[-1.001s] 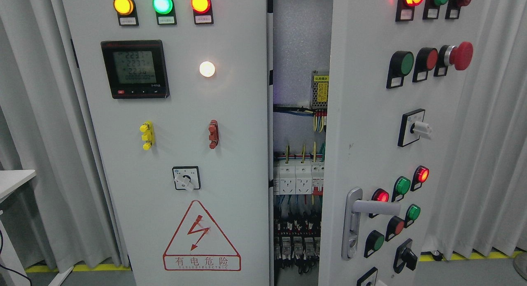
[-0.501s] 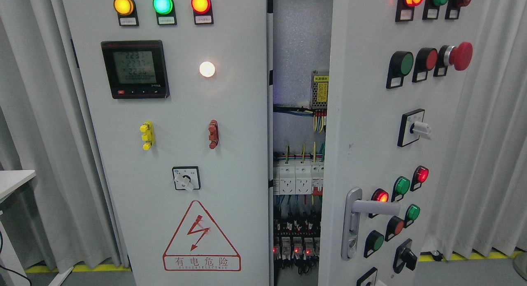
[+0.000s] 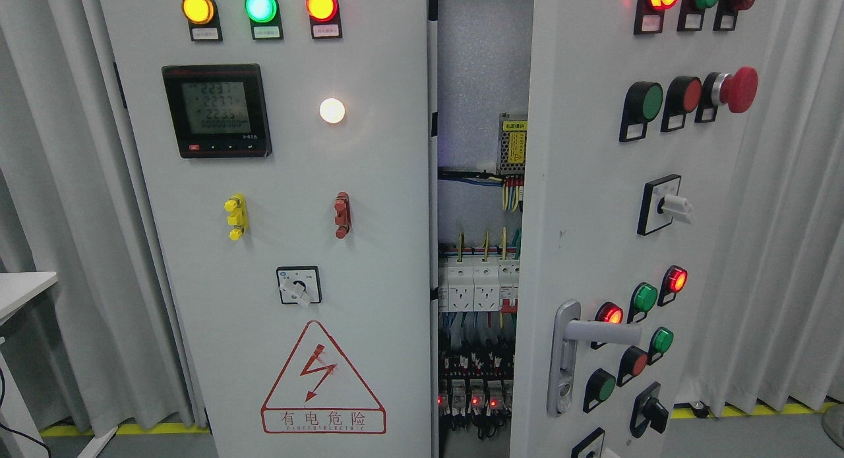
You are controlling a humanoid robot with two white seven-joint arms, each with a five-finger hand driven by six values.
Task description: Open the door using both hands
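Door panel, grey painted steel (image 3: pixel 593 201), stands ajar at right, its silver lever handle (image 3: pixel 573 343) nearest me. Neither robot hand shows, so their state is unknown. I'd grip that lever, swinging wide of the breakers (image 3: pixel 478 283) behind.

Left door (image 3: pixel 277 247) shut; right door (image 3: pixel 593 214) ajar, handle (image 3: pixel 567 352) low; breakers (image 3: pixel 478 286) in gap between.
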